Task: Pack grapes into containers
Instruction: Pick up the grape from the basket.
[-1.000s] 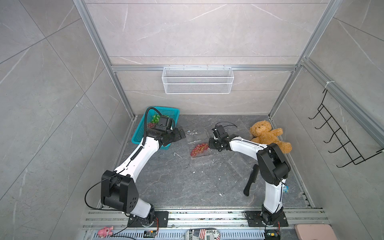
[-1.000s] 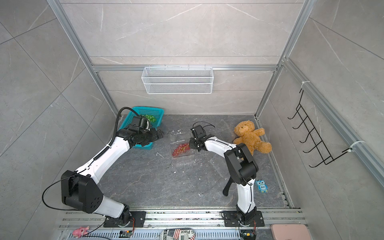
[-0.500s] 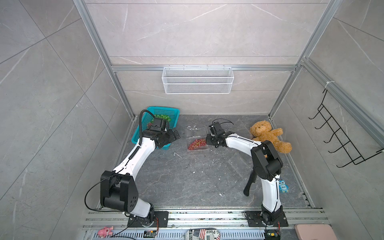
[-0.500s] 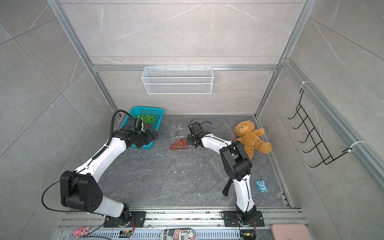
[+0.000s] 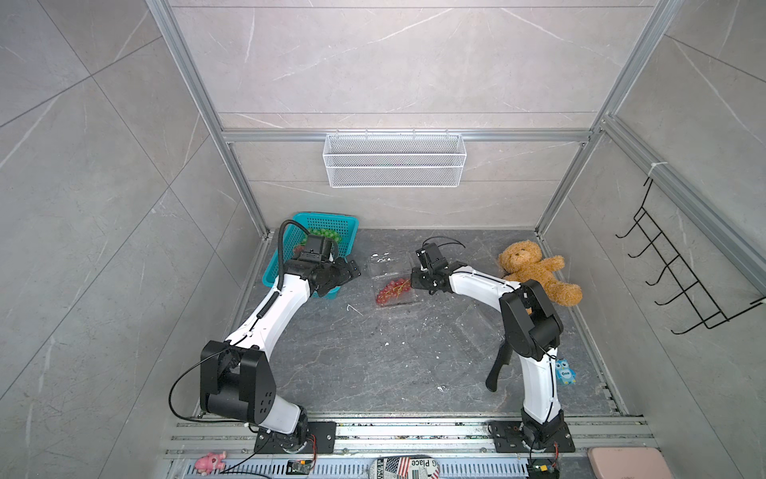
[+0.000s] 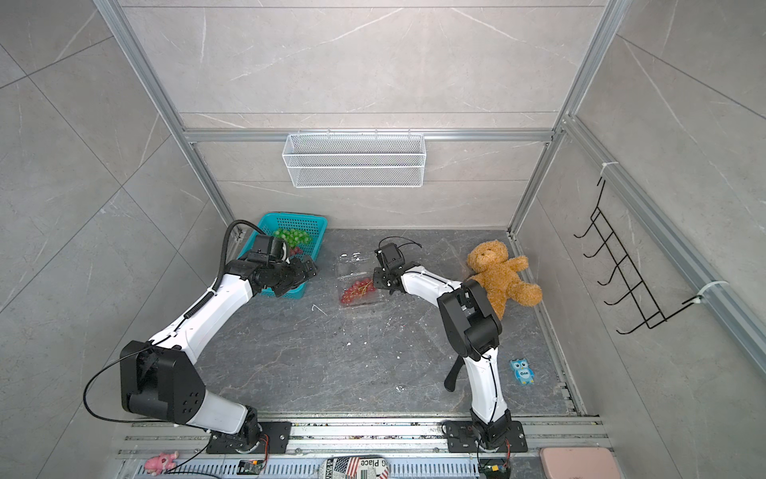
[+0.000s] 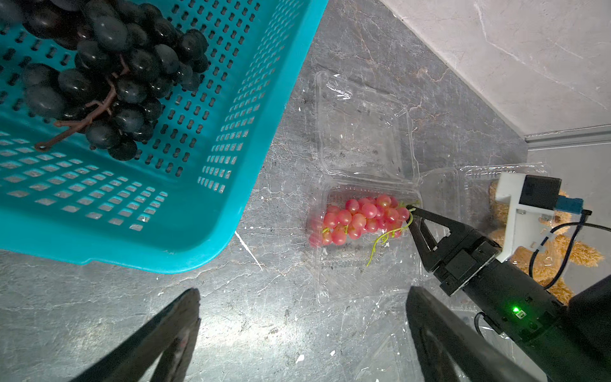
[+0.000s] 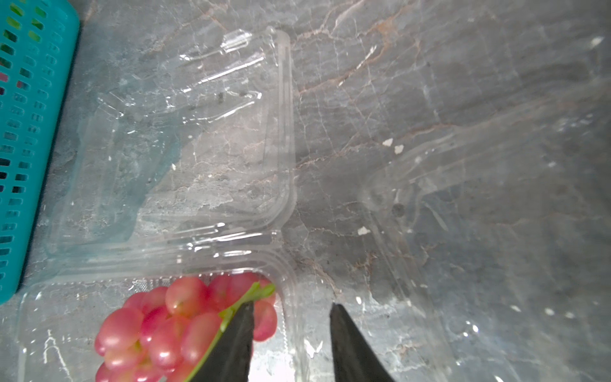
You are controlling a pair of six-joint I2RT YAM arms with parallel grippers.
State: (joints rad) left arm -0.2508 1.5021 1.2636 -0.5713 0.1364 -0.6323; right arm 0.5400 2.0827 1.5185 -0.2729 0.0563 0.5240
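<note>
The grapes [image 7: 357, 218] look glossy, the container [image 7: 360, 132] clear shiny plastic, the basket [image 7: 231, 148] teal plastic

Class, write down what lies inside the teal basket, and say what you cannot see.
Inside the teal basket lie green grapes and a dark bunch. The left arm covers the basket's near part in both top views, so anything beneath it is hidden.

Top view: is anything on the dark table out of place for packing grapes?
Yes. A brown teddy bear lies at the right edge of the table, partly behind the right arm, and a small blue owl figure lies near that arm's base. Neither has to do with grapes. The red grapes lie inside their clear box.
</note>
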